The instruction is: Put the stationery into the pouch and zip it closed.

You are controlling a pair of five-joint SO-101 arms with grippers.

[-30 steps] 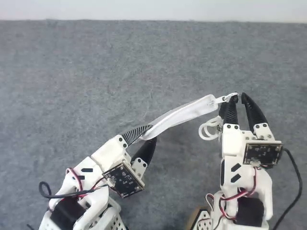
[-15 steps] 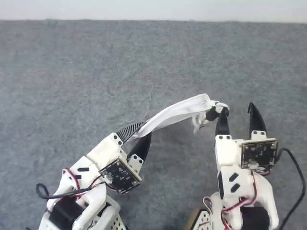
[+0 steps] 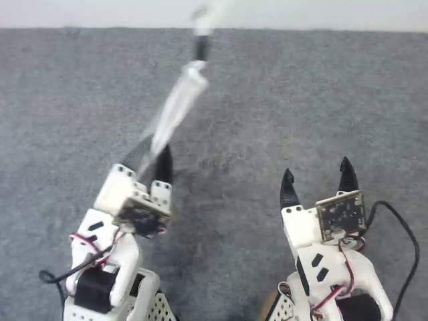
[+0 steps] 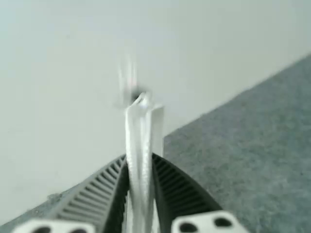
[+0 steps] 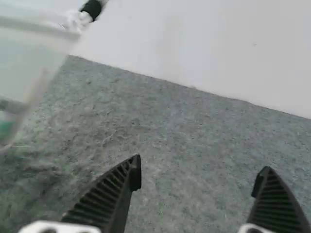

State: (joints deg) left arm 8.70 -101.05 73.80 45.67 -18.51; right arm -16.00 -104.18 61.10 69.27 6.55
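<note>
My left gripper [image 3: 151, 159] is shut on one end of the clear pouch [image 3: 178, 100]. The pouch hangs in the air, stretched away from the gripper toward the far edge of the table, with its black zipper pull [image 3: 200, 48] at the far end. In the left wrist view the pouch's edge [image 4: 141, 141] stands pinched between the ribbed fingers [image 4: 167, 182]. My right gripper [image 3: 317, 175] is open near the front right, apart from the pouch. Its wrist view shows the open gripper [image 5: 199, 174] with the pouch [image 5: 29, 53] and zipper pull [image 5: 91, 7] off to one side, and something green [image 5: 5, 128] inside the pouch.
Grey carpet-like table cover [image 3: 301, 93] spreads around both arms. A pale wall [image 3: 321, 13] borders the far edge. Cables hang off both arm bases near the front.
The left arm has swung the pouch up and toward the far left. The right gripper has let go of the zipper end, opened wide and drawn back toward the front.
</note>
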